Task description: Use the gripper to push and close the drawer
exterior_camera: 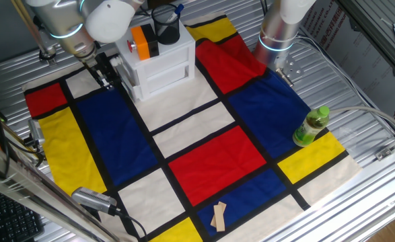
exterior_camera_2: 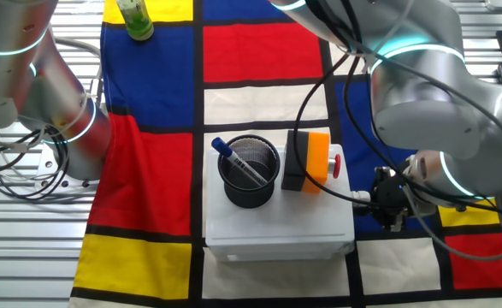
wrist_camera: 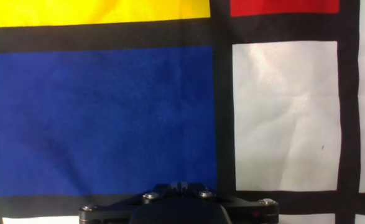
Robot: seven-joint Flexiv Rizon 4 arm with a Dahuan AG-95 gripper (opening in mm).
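Note:
The white mini cabinet [exterior_camera: 158,67] stands at the back of the checked cloth; it also shows in the other fixed view [exterior_camera_2: 276,224]. Its windowed front panel [exterior_camera: 169,76] looks flush. No pulled-out drawer box with tan pieces inside shows in any view. My black gripper [exterior_camera: 108,82] hangs low beside the cabinet's left side, close to it; the other fixed view shows the gripper [exterior_camera_2: 390,214] just right of the cabinet. In the hand view the gripper [wrist_camera: 179,185] looks down on blue and white cloth, fingers together, holding nothing.
A black mesh cup with a blue pen [exterior_camera: 165,27] and an orange-and-black device [exterior_camera: 143,40] sit on the cabinet top. A green bottle [exterior_camera: 311,126] stands at the right. Tan wooden pieces [exterior_camera: 219,216] lie near the front. The other silver arm [exterior_camera: 281,27] stands back right.

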